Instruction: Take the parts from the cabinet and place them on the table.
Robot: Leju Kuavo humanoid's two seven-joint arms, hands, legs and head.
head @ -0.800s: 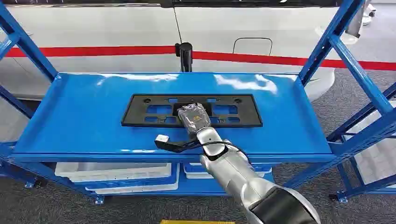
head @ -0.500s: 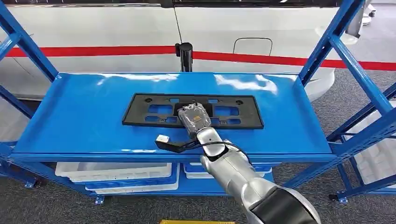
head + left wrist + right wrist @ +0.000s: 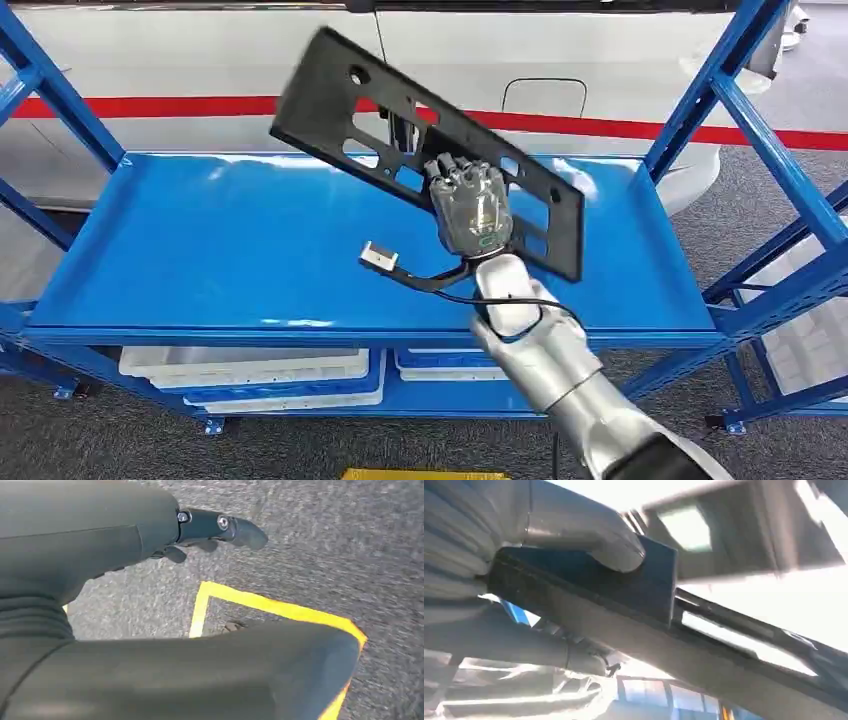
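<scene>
Nearest, low down, the robot's silver right arm (image 3: 545, 365) reaches up and forward from the lower right, and its grey many-fingered right hand (image 3: 470, 205) grasps the long black plastic frame with rectangular cut-outs (image 3: 400, 135), fingers wrapped over its middle. The frame is held tilted in the air above the blue metal shelf (image 3: 200, 260), one end raised high to the left and the other dipping toward the right, not touching the shelf surface. From close behind that hand, the thick grey thumb (image 3: 589, 535) presses on the frame's dark edge (image 3: 634, 587). The left hand (image 3: 210, 527) hangs over grey carpet with yellow floor tape (image 3: 280, 610), fingers loose, holding nothing. Below the shelf sit white plastic bins (image 3: 240, 365). Beyond the rack stands a white car body behind a red barrier belt.
</scene>
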